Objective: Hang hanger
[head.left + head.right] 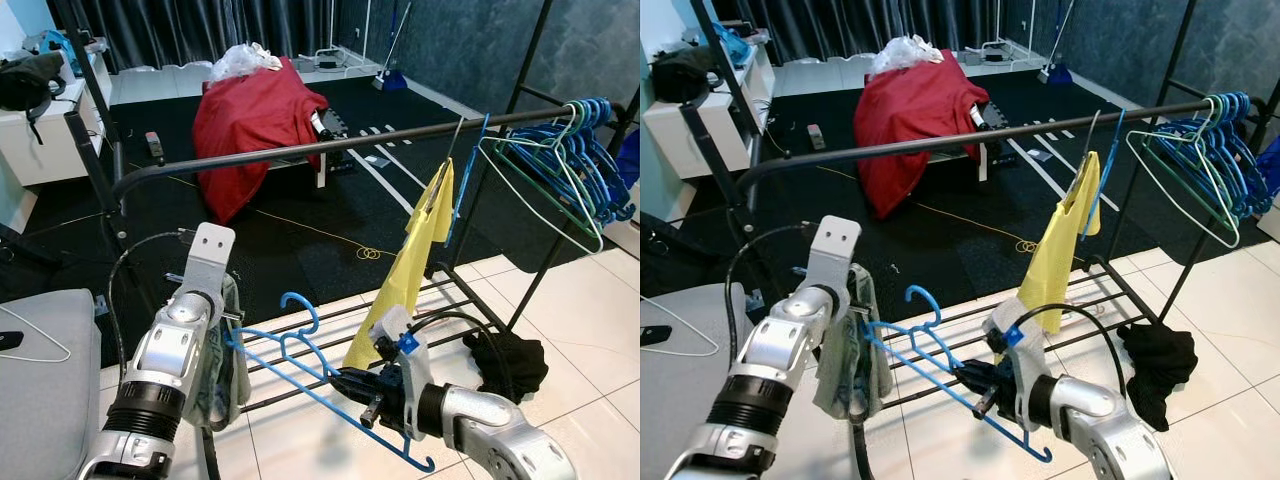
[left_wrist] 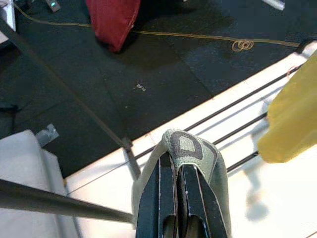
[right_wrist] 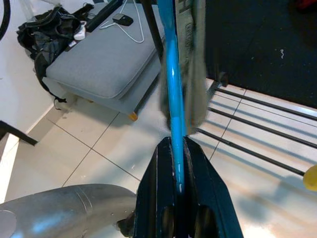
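In front of the clothes rack [image 1: 300, 150], low over the white tile floor [image 1: 590, 330], my right gripper [image 1: 345, 383] has its 2 fingers clamped tight on the shoulder of the blue hanger [image 1: 310, 365], whose hook points up below the rail. My left gripper [image 2: 179, 198] is closed on a grey-green garment [image 1: 225, 360] that hangs touching the hanger's left end. On the rail, a yellow cloth [image 1: 415, 260] hangs beside a bunch of blue hangers [image 1: 575, 150] at the right end.
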`<state>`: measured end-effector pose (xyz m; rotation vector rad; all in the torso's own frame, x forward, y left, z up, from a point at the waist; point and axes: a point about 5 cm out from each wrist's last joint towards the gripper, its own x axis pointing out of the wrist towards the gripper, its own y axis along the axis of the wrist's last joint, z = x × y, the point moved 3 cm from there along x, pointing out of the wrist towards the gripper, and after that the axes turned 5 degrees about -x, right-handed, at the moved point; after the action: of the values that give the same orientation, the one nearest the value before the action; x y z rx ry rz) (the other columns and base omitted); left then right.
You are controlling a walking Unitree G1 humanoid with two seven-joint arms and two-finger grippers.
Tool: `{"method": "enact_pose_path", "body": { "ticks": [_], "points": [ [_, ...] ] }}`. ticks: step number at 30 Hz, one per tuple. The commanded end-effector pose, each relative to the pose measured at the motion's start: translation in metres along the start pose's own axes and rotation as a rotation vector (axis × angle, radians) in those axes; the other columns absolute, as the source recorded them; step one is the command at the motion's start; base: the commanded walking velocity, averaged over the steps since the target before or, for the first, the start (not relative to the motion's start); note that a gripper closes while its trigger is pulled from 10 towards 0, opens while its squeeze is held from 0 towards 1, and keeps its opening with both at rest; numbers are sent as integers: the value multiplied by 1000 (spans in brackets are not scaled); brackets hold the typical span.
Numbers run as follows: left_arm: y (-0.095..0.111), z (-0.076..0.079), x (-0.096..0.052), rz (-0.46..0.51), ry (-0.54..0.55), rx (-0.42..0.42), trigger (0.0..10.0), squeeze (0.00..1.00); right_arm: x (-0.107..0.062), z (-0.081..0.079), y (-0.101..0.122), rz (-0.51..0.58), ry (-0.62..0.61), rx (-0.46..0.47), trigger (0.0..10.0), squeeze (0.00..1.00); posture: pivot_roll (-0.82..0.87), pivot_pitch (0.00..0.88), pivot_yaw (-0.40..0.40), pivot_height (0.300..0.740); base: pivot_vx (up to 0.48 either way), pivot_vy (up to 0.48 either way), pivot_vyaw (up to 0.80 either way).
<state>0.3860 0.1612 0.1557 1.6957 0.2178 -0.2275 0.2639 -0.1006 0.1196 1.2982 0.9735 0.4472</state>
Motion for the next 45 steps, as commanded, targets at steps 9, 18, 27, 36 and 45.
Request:
{"method": "enact_pose_path", "body": {
  "ticks": [9,18,27,36,45],
  "points": [
    [2,3,2,-5,-4,-5,10000,0,1,-8,2,-8,36,-1,0,0,-70,81,38,735,0,0,0],
    [4,-1,3,-1,12,-5,10000,0,-2,-3,-5,-22,-12,-8,0,0,-72,81,43,735,0,0,0],
    [7,4,2,7,-19,-4,10000,0,-3,10,-8,-21,-78,-7,0,0,-69,79,40,735,0,0,0],
    [12,9,-1,20,-68,10,10000,0,-8,18,-22,-40,-107,49,0,0,-67,77,41,735,0,0,0],
    [18,21,-6,35,-149,38,10000,0,-11,22,-26,-45,-125,55,0,0,-68,78,41,735,0,0,0]
  ]
}}
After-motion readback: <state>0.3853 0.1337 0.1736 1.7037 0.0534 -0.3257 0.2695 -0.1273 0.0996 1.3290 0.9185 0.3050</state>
